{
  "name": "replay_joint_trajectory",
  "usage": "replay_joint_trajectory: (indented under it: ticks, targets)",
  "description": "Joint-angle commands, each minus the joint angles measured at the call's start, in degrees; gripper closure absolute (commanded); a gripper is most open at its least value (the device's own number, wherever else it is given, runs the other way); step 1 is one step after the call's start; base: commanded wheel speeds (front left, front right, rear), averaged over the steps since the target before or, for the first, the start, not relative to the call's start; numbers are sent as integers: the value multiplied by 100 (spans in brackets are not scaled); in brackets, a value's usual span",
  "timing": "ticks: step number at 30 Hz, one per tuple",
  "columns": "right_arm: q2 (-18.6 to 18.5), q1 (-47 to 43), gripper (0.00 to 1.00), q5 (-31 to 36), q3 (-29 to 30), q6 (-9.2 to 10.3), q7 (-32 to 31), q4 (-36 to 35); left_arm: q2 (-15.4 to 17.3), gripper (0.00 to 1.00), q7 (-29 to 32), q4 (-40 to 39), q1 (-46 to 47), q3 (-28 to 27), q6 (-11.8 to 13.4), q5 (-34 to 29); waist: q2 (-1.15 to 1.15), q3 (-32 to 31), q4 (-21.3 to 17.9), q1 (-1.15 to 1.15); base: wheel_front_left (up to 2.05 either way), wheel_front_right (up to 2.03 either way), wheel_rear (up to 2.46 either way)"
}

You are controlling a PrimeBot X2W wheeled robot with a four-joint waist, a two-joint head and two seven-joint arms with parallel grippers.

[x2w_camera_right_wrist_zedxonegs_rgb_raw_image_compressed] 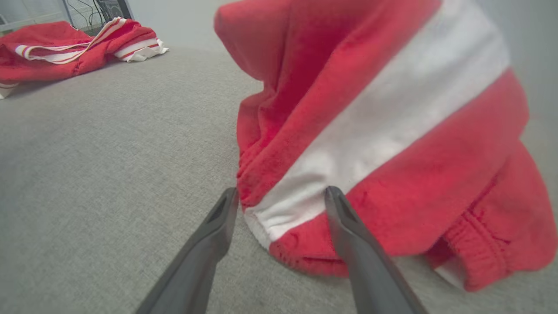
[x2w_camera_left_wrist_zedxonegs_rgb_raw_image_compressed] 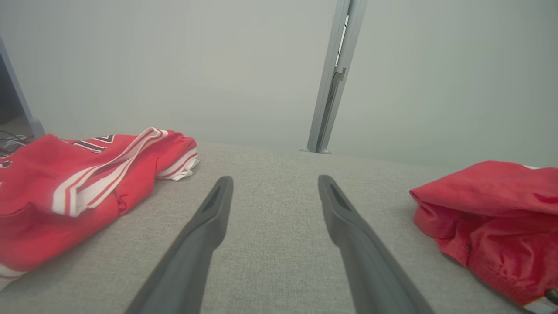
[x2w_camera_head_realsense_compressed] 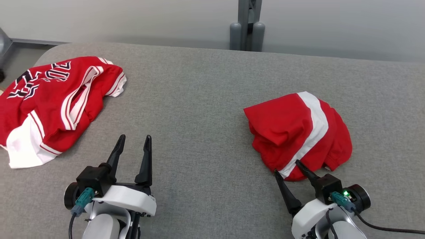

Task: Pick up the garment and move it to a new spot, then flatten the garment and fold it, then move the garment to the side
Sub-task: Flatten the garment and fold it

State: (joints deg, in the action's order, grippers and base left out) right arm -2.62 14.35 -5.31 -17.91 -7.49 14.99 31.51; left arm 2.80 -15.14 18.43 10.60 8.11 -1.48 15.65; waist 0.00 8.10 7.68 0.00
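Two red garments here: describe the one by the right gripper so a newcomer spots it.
On the grey table, look to the robot's right, just beyond the right gripper. There lies a bunched red garment crossed by one broad white band. The red jersey at the left has black lettering and thin stripes instead.

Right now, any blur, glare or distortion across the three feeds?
Head view: even soft light, no glare, faint shadow beneath the crumpled red garment with a white stripe. Left wrist view: hazy, washed out, the left gripper's dark fingers soft-edged. Right wrist view: that garment blurs up close; the grey fabric table looks tilted.
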Motion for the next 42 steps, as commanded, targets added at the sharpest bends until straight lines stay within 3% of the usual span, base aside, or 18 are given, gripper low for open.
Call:
replay_joint_trajectory:
  ticks: [1, 10, 11, 12, 18, 30, 37, 42]
  targets:
    - [-50, 81, 0, 101, 16, -1, 26, 122, 19, 0, -5, -2, 57, 16, 22, 35, 0, 56, 127, 0, 0, 0, 0]
    - [-52, 362, 0, 489, 277, -1, 24, 974, 17, 0, -5, -9, 74, 144, 95, 179, 0, 120, 490, 0, 0, 0, 0]
    - [-52, 387, 61, 486, 298, -1, 21, 1001, 18, 0, -5, -8, 70, 148, 100, 189, 0, 121, 507, 0, 0, 0, 0]
    - [-51, 408, 100, 476, 316, -1, 17, 1038, 18, 0, -5, -7, 67, 152, 104, 195, 0, 122, 522, 0, 0, 0, 0]
    - [-44, 424, 100, 16, 87, -1, 19, 569, 19, 0, -5, 28, 54, 166, 117, 203, 0, 53, 539, 0, 0, 0, 0]
    - [-63, 1315, 100, -1352, -1519, -1, 18, -1399, 19, 0, -5, 132, -162, 210, 125, 347, 0, -431, 414, 0, 0, 0, 0]
    - [-245, 1657, 100, -1962, -814, -1, 17, -2395, 17, 0, -5, 91, -235, 144, 160, 391, 0, -562, 397, 0, 0, 0, 0]
    - [-716, 1345, 100, -2076, -132, -1, 15, -1652, 19, 0, -6, 79, -253, 199, 148, 424, 0, -497, 345, 0, 0, 0, 0]
